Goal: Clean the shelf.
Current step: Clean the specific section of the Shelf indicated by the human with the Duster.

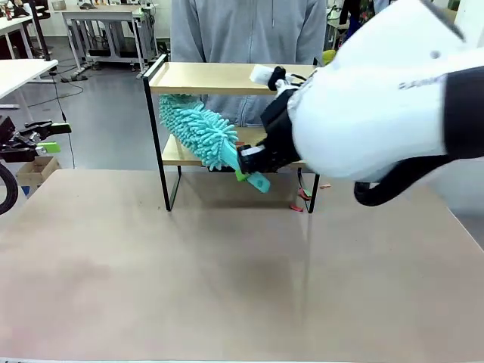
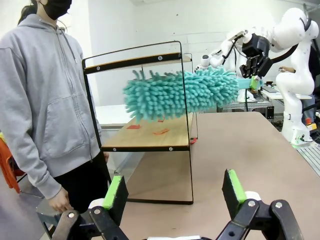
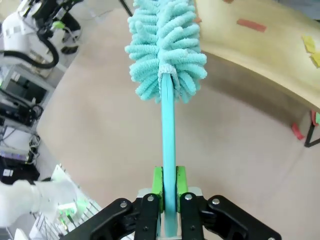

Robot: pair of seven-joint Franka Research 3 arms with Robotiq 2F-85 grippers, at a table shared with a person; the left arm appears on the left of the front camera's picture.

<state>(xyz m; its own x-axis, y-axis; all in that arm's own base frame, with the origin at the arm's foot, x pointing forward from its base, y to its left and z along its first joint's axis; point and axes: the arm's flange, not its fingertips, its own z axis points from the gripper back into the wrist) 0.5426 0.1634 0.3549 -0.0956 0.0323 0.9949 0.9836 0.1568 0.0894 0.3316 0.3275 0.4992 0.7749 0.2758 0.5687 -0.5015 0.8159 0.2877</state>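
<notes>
The table in front of the shelf lies open. Between the shelf's two boards, the teal duster fills the left half, and the right arm blocks the right front. A person stands close behind the shelf, closing off the far side.

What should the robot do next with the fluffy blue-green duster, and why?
Probably lower the teal fluffy duster onto the lower wooden board of the black-framed shelf and sweep sideways: it hangs above the board, and small red scraps lie there.
</notes>
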